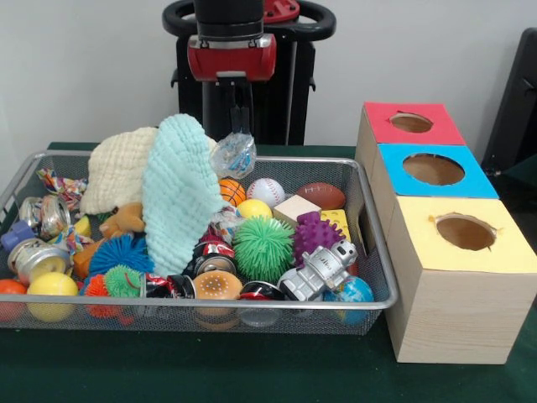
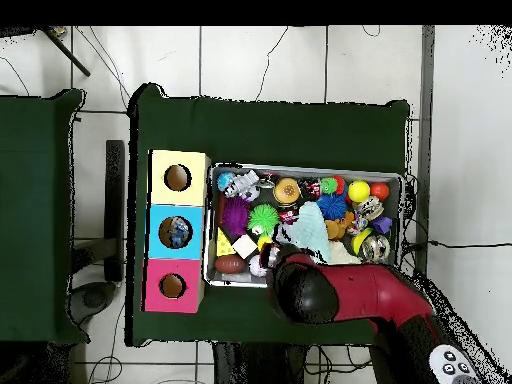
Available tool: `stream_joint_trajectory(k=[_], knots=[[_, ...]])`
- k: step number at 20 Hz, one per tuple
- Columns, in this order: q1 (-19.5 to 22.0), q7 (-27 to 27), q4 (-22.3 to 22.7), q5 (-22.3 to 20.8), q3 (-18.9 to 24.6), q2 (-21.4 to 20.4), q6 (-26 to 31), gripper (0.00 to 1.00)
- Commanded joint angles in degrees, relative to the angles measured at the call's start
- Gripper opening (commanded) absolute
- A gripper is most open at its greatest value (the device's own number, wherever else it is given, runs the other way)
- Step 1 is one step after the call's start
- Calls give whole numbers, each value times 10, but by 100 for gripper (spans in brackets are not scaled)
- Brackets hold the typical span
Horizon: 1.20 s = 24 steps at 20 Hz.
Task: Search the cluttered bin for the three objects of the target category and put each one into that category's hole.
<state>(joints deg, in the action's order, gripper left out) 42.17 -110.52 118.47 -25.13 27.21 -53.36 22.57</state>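
Observation:
My gripper [image 1: 242, 128] hangs over the far side of the wire bin [image 1: 370, 220], fingers close together on the top of a clear crumpled plastic bottle [image 1: 233, 156], which hangs above the toys. In the overhead view the red arm [image 2: 325, 290] covers the gripper and the bottle. To the bin's right stand three boxes with round holes: red [image 1: 382, 126], blue [image 1: 394, 180] and yellow [image 1: 419, 248]. From above, something grey-blue shows inside the blue box's hole [image 2: 176, 232]. An orange plush animal [image 1: 126, 220] lies under the cloths at the left.
A mint cloth [image 1: 178, 197] and a cream cloth [image 1: 117, 168] are heaped high at the bin's left. Around them lie balls, a green spiky ball [image 1: 263, 246], a purple one [image 1: 315, 235], a football [image 1: 320, 196], a silver robot toy [image 1: 323, 269] and cans.

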Motion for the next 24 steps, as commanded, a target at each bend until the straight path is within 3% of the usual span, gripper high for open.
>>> stream_joint_trajectory(k=[1, 11, 24], knots=[[-12, 7, 34, 22, 31, -32, 52, 0], [-76, -32, 87, 77, 7, -123, 86, 0], [-132, -54, 96, 104, -32, -136, 92, 0]])
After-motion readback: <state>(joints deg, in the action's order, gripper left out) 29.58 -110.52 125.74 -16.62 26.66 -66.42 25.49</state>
